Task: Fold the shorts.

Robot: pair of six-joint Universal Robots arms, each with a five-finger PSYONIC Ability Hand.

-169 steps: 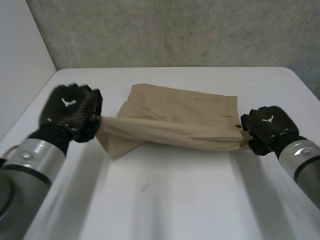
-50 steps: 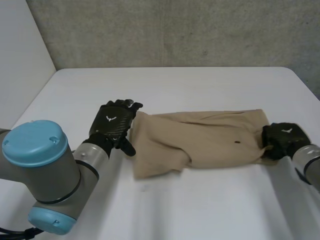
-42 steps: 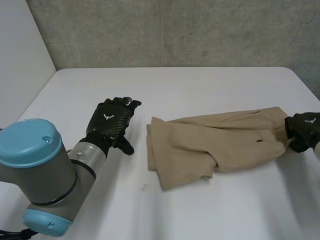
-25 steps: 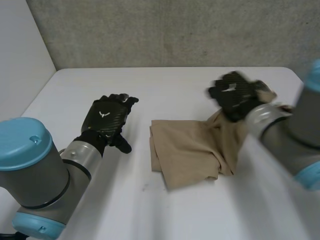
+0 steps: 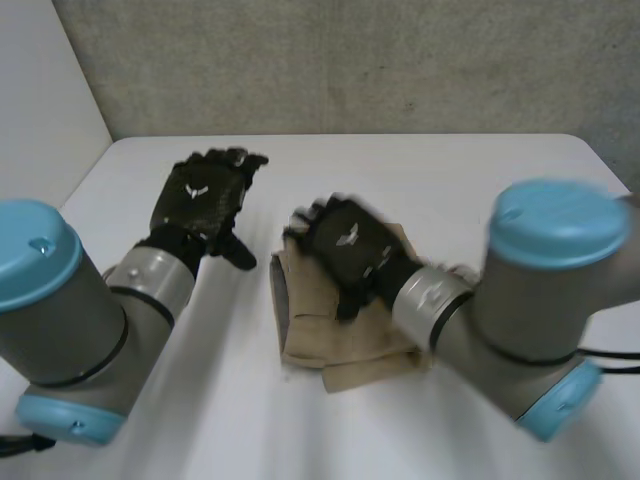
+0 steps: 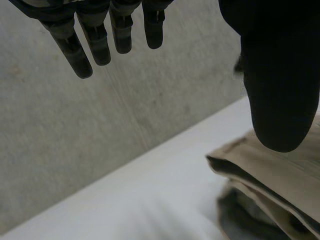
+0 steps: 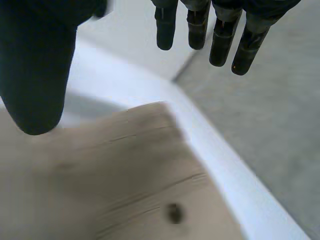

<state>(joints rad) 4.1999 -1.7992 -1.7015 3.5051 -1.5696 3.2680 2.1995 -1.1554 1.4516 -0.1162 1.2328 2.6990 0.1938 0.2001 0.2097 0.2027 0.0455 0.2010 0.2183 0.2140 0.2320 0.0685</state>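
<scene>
Right robot hand (image 5: pixel 350 248) is over the tan shorts (image 5: pixel 345 340), fingers (image 7: pixel 197 25) straight and a bit spread, thumb held off to one side, nothing pinched. Can't tell if the palm actually touches the cloth. The shorts lie in a folded stack around the middle of the white worktop (image 5: pixel 450 170), with the layers showing at the edge nearest the other arm. Left robot hand (image 5: pixel 200 200) hangs near that edge, off the cloth, fingers (image 6: pixel 95 42) straight and relaxed, holding nothing, pointing toward the grey wall (image 5: pixel 350 60).
</scene>
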